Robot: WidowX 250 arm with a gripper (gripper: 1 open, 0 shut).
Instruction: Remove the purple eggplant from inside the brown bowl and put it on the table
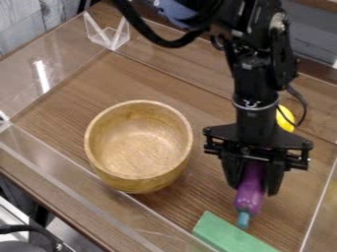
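A flat green block point(235, 236) lies near the front edge, partly cut off by the frame. A yellow lemon point(286, 116) sits toward the right side, mostly hidden. A small clear plastic stand point(106, 31) occupies the far left corner.
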